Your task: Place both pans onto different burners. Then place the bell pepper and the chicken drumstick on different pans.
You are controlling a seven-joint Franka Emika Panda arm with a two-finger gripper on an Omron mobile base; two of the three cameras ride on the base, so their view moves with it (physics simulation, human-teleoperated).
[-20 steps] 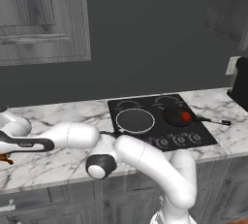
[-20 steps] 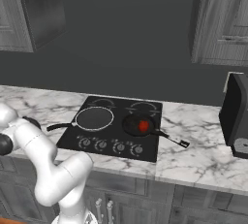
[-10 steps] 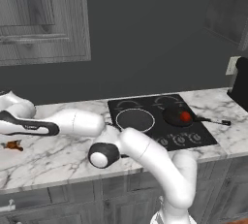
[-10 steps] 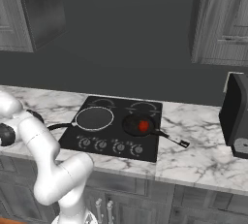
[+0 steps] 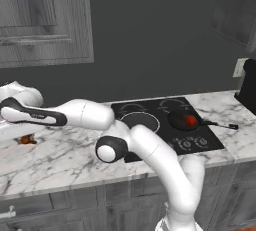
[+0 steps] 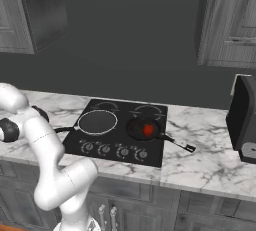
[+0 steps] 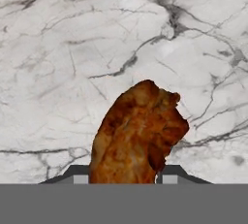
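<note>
From the left base view, the chicken drumstick [image 5: 26, 139] is held above the marble counter [image 5: 60, 157], far left. The hand view shows the gripper [image 7: 124, 173] straddling it. Rightward, the bell pepper [image 6: 148, 130] sits in a pan [image 6: 141, 128] on the cooktop [image 6: 120, 130].

Two pans [image 6: 97, 122] [image 6: 141, 128]; one bell pepper [image 6: 148, 130]; one drumstick [image 7: 138, 133]

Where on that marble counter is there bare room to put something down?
Bare marble lies between the black glass cooktop and the dark appliance at the right. The cooktop is crowded: a pale-rimmed frying pan beside a dark pan holding the red bell pepper. At far left, the orange-brown chicken drumstick sits between the pincer's tips.
</note>
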